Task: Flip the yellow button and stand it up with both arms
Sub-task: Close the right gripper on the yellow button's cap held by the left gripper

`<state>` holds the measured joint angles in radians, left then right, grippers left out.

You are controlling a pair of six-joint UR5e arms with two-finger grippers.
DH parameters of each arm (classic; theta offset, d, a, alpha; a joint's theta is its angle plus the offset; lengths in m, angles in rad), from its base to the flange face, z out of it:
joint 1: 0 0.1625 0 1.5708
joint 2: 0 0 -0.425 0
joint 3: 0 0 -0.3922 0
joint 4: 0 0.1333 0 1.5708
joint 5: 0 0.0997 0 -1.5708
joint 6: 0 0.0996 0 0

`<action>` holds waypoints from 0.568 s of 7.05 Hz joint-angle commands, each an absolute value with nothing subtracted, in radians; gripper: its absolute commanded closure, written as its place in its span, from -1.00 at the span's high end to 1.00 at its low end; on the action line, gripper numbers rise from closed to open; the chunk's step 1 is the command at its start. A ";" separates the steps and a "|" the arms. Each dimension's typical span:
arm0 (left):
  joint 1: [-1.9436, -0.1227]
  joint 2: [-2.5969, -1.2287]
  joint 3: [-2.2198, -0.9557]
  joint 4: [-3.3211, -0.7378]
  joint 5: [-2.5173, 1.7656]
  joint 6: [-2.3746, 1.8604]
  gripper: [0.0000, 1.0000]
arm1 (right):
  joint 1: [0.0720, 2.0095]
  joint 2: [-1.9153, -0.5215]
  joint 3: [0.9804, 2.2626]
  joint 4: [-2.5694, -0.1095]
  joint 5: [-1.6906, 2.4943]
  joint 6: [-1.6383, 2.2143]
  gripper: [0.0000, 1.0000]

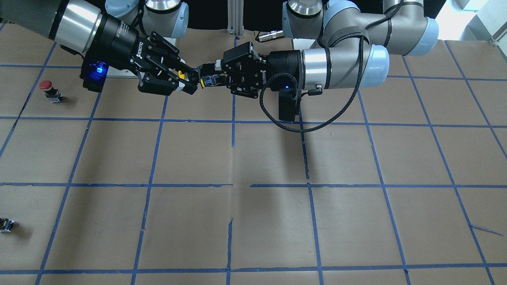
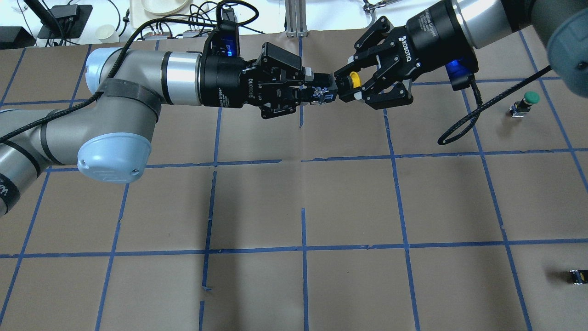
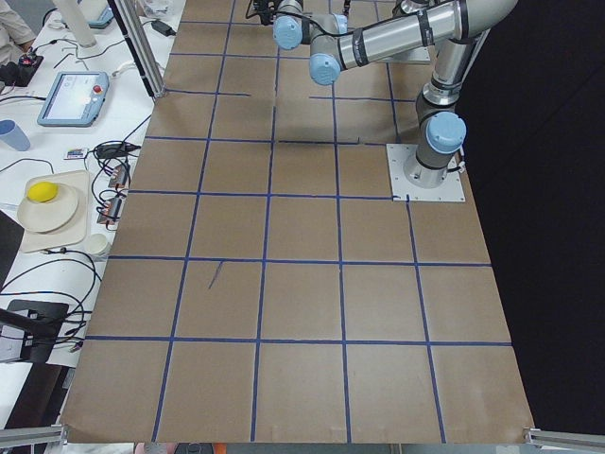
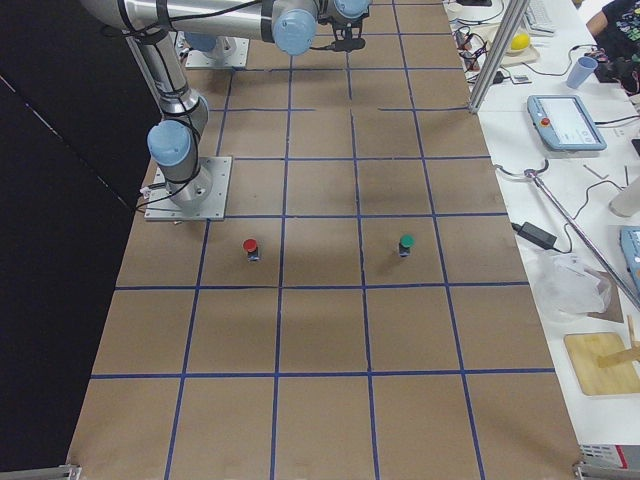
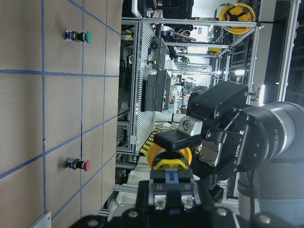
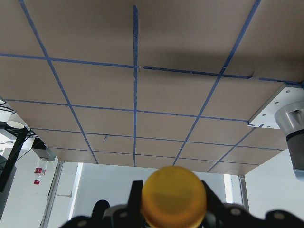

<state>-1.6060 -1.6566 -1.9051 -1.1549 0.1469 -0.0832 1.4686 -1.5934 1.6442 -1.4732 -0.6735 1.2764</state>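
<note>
Clasping yellow button (image 2: 354,78): ROBOTIQ-marked left pincer (image 2: 322,94).

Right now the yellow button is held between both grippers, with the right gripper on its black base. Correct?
Not quite. It is the left gripper that is on the black base of the yellow button. The right gripper is at the yellow cap. The overhead exterior view shows this. The button is indeed between both grippers.

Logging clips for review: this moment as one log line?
handover in air | left gripper: grips yellow button by base | right gripper: on its cap
</note>
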 commanded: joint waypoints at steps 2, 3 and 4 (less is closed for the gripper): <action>-1.606 -1.658 -1.904 -1.154 0.149 -0.083 -0.31 | 1.466 -1.592 1.641 -1.474 -0.673 1.278 -0.89; -1.606 -1.658 -1.904 -1.155 0.149 -0.084 0.18 | 1.466 -1.592 1.641 -1.474 -0.673 1.278 -0.91; -1.606 -1.660 -1.902 -1.155 0.149 -0.115 0.48 | 1.466 -1.592 1.641 -1.476 -0.673 1.278 -0.94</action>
<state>-1.6065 -1.6590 -1.9040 -1.1547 0.1488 -0.0916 1.4661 -1.5925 1.6406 -1.4745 -0.6734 1.2778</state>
